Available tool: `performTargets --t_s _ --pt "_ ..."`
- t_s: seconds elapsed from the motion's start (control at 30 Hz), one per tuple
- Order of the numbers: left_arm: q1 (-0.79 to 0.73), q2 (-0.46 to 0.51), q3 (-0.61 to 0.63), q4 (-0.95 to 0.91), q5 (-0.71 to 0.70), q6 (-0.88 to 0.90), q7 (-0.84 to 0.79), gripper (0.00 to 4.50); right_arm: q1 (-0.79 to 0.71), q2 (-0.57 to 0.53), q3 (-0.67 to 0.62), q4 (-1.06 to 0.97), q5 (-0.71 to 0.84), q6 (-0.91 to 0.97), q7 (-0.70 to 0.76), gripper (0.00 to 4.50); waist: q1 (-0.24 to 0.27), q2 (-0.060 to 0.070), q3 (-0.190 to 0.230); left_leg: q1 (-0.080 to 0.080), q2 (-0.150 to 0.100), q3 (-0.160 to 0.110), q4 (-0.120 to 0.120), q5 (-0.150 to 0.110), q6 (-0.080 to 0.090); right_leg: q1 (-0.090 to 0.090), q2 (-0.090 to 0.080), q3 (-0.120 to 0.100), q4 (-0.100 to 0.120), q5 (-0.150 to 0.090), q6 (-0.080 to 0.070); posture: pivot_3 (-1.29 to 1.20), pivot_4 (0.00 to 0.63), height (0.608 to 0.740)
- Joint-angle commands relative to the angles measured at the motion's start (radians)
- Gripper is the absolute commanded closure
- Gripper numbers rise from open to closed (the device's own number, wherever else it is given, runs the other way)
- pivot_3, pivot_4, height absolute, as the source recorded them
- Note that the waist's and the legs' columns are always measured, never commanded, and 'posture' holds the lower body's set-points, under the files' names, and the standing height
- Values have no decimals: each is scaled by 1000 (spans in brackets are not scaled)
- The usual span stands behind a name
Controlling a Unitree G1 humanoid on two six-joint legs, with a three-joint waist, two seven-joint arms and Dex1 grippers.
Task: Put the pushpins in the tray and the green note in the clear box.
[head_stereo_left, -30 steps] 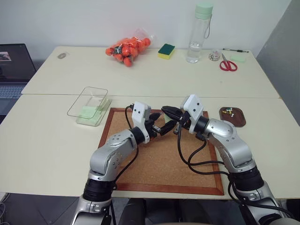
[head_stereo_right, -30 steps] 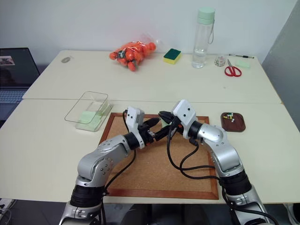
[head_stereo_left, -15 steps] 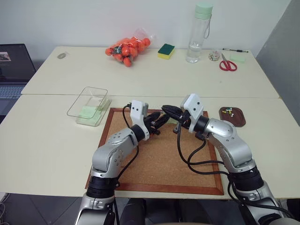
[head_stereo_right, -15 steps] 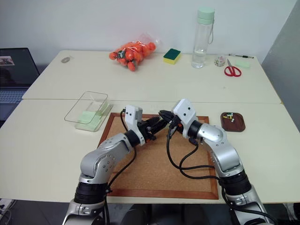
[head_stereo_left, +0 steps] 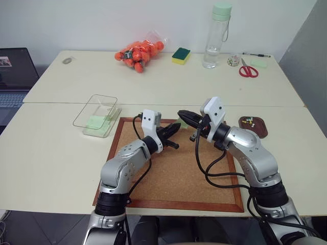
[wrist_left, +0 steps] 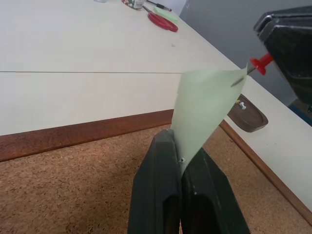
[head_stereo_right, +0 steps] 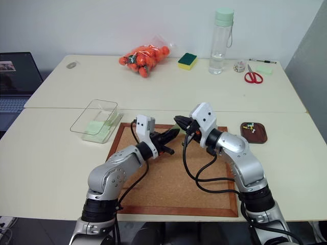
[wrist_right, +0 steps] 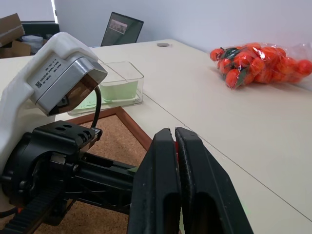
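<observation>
back of table: bag of oranges (head_stereo_left: pixel 139 52), sponge (head_stereo_left: pixel 181 55), bottle (head_stereo_left: pixel 216 34), scissors (head_stereo_left: pixel 249 69), pen (head_stereo_left: pixel 256 54), all well apart from the arms. a laptop (head_stereo_left: pixel 14 74) sits at the far left edge.
corkboard (head_stereo_left: pixel 173 173): lies on the near table under both arms; only the note stands between the two grippers.
left gripper (wrist_left: pixel 181 161): fingers closed on the lower edge of the note, held above the corkboard near its far edge.
note (wrist_left: pixel 204 109): pale green, standing up from the left fingers, curled; its upper corner meets the tip of a red pin (wrist_left: pixel 260 62).
right gripper (head_stereo_left: pixel 184 117): fingers pressed together, pointing toward the left gripper. in the left wrist view the red pin sticks out from it; whether the pin still passes through the paper is hard to make out.
hidden: in the head views the note is little more than a sliver between the fingertips; the right wrist view has it blocked by its own fingers and the left gripper's body.
box (head_stereo_left: pixel 97 115): clear, left of the corkboard, just beside its far left corner; something pale green lies on its floor.
tray (head_stereo_left: pixel 253 126): dark brown, right of the corkboard, partly covered by the right arm; a few pins (head_stereo_left: pixel 249 121) lie in it, yellow and white heads showing, too small to count.
</observation>
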Motion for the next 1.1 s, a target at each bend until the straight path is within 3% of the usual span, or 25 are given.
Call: performTargets --t_s 0.03,0.47,0.7,0.93,1.1 --pt "3 -4 17 -36 -12 -6 8 4456 -22 3 -36 -62 35 24 -14 4500 0 0 0 0 0 0 0 0 0 0 0 0 0 0 0 0 150 740" --pt "31 10 36 -55 -9 -40 -9 4456 -44 -7 -134 -101 137 127 -49 4500 0 0 0 0 0 0 0 0 0 0 0 0 0 0 0 0 150 740" --pt "62 41 25 -105 -8 -35 -24 4456 -26 -192 -280 28 57 90 -74 4500 4 0 0 -1 -1 0 0 0 0 0 0 0 0 0 0 0 150 740" --pt "84 83 19 -138 -11 -29 -48 4456 13 -345 -279 312 -127 -37 -130 4500 -1 0 0 -1 -1 4 0 0 1 -1 0 2 0 0 0 0 150 740" --pt "82 90 16 -138 -7 -34 -49 4456 -9 -395 -266 429 -167 -56 -107 4500 -1 0 0 0 -1 6 0 0 1 -1 0 3 0 0 0 0 150 740"
